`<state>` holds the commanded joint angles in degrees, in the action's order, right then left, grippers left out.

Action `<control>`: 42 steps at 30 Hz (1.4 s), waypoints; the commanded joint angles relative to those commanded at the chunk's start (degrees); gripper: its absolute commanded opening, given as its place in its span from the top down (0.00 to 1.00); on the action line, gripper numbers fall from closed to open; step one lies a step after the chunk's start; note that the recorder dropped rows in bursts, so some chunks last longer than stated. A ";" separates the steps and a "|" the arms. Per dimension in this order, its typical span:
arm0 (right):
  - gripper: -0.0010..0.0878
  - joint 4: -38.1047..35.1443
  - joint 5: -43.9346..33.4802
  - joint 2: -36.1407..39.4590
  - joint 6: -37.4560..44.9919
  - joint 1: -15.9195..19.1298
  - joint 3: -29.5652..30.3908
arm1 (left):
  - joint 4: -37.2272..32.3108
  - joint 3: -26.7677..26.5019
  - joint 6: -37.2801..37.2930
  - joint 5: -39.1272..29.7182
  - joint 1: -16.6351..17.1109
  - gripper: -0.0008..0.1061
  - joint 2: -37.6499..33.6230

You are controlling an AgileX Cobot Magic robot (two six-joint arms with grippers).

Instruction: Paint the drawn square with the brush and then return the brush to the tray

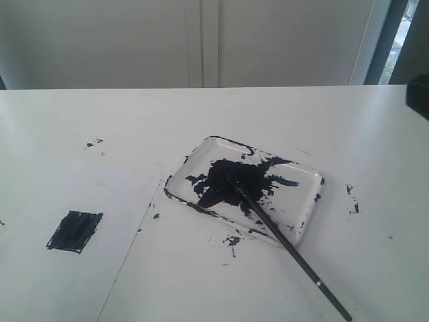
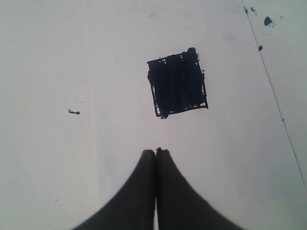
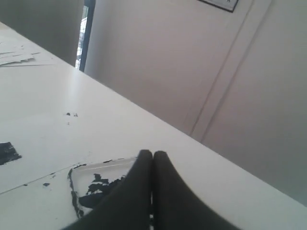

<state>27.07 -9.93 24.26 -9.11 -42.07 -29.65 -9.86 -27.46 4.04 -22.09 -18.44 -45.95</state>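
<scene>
The drawn square (image 1: 75,231) is filled solid dark blue-black on the white paper sheet (image 1: 67,282) at the left; it also shows in the left wrist view as the square (image 2: 177,83). The brush (image 1: 288,249) lies with its dark tip in the paint blotch of the tray (image 1: 301,225) and its handle sticking out over the tray's near rim toward the table's front. My left gripper (image 2: 156,152) hovers above the paper short of the square, shut with nothing in it. My right gripper (image 3: 152,154) is shut and empty, with the tray (image 3: 81,175) just behind it.
Small paint splatters dot the table (image 1: 201,114) around the tray and beyond the paper's far edge (image 1: 94,143). A dark object (image 1: 418,94) juts in at the exterior view's right edge. A wall with panel seams stands behind the table.
</scene>
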 joint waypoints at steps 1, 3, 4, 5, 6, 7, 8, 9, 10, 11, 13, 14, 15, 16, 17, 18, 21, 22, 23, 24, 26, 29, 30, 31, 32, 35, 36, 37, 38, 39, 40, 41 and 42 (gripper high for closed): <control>0.99 0.00 2.62 -1.25 0.43 1.55 1.88 | 0.00 0.00 0.00 0.00 0.00 0.99 0.00; 0.99 0.00 6.64 -3.63 0.42 4.76 5.27 | 0.00 0.00 0.00 0.00 0.00 0.99 0.00; 0.99 -0.16 8.11 -4.52 0.42 6.35 6.74 | 0.00 0.00 0.00 0.00 0.00 0.99 0.00; 0.99 -0.28 9.93 -5.61 0.42 7.95 8.65 | 0.00 0.00 0.00 0.00 0.00 0.99 0.00; 0.99 -0.28 11.79 -6.72 0.42 9.56 10.61 | 0.00 0.00 0.00 0.00 0.00 0.99 0.00; 0.99 -0.40 13.30 -7.82 0.42 10.81 12.20 | 0.00 0.00 0.00 0.00 0.00 0.99 0.00; 0.99 -0.41 14.92 -8.82 0.10 12.18 14.06 | 0.00 0.00 0.00 0.00 0.00 0.99 0.00; 0.99 -0.41 16.46 -9.74 -0.01 13.43 15.83 | 0.00 0.00 0.00 0.00 0.00 0.99 0.00; 0.99 -0.41 17.03 -10.45 -0.01 14.30 17.17 | 0.00 0.00 0.00 0.00 0.00 0.99 0.00; 0.99 -0.51 17.37 -11.36 -0.24 15.26 18.68 | 0.00 0.00 0.00 0.00 0.00 0.99 0.00; 0.99 -0.51 18.52 -12.98 -0.24 16.77 21.56 | 0.00 0.00 0.00 0.00 0.00 0.99 0.00; 0.99 -0.51 18.87 -13.85 -0.24 17.44 22.90 | 0.00 0.00 0.00 0.00 0.00 0.99 0.00; 0.99 -0.51 19.13 -14.61 -0.24 18.07 24.09 | 0.00 0.00 0.00 0.00 0.00 0.99 0.00; 0.99 -0.51 19.13 -15.29 -0.32 18.62 24.99 | 0.00 0.00 0.00 0.00 0.00 0.99 0.00; 0.99 -0.53 19.13 -15.90 -0.68 19.37 26.09 | 0.00 0.00 0.00 0.00 0.00 0.99 0.00; 0.99 -0.53 19.13 -16.41 -1.60 20.07 27.15 | 0.00 0.00 0.00 0.00 0.00 0.99 0.00; 0.99 -0.80 20.33 -17.49 -2.73 21.47 29.65 | 0.00 0.00 0.00 0.00 0.00 0.99 0.00; 0.99 -0.80 20.83 -17.53 -3.03 21.47 29.65 | 0.00 0.00 0.00 0.00 0.00 0.99 0.00; 0.99 -1.07 21.10 -17.53 -3.03 21.47 29.65 | 0.00 0.00 0.00 0.00 0.00 0.99 0.00; 0.99 -1.07 20.25 -17.53 -3.03 21.47 29.65 | 0.00 0.00 0.00 0.00 0.00 0.99 0.00; 0.99 -1.07 20.00 -17.31 -3.03 21.47 29.65 | 0.00 0.00 0.00 0.00 0.00 0.99 0.00; 0.99 -1.07 19.87 -17.31 -3.03 21.47 29.65 | 0.00 0.00 0.00 0.00 0.00 0.99 0.00; 0.99 -1.07 19.87 -17.31 -3.03 21.47 29.65 | 0.00 0.00 0.00 0.00 0.00 0.99 0.00; 0.99 -1.07 20.43 -17.31 -3.03 21.47 29.65 | 0.00 0.00 0.00 0.00 0.00 0.99 0.00; 0.99 -1.83 20.53 -17.31 -1.99 21.47 29.65 | 0.00 0.00 0.00 0.00 0.00 0.99 0.00; 0.99 -14.44 20.42 -17.31 13.41 21.47 29.65 | 0.00 0.00 0.00 0.00 0.00 0.99 0.00; 0.99 -22.64 19.99 -17.31 22.01 21.47 29.65 | 0.00 0.00 0.00 0.00 0.00 0.99 0.00; 0.99 -24.57 19.37 -17.31 24.02 21.47 29.65 | 0.00 0.00 0.00 0.00 0.00 0.99 0.00; 0.99 -26.00 15.97 -17.31 25.24 21.47 29.65 | 0.00 0.00 0.00 0.00 0.00 0.99 0.00; 0.99 -26.58 11.85 -17.31 25.24 21.47 29.65 | 0.00 0.00 0.00 0.00 0.00 0.99 0.00; 0.99 -26.58 9.40 -17.31 25.24 21.47 29.65 | 0.00 0.00 0.00 0.00 0.00 0.99 0.00; 0.99 -26.58 7.09 -17.31 25.37 21.47 29.65 | 0.00 0.00 0.00 0.00 0.00 0.99 0.00; 0.99 -26.58 6.97 -17.31 25.67 21.47 29.65 | 0.00 0.00 0.00 0.00 0.00 0.99 0.00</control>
<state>0.49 -2.96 6.95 16.56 -20.60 0.00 -9.86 -27.46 4.04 -22.09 -18.44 -45.95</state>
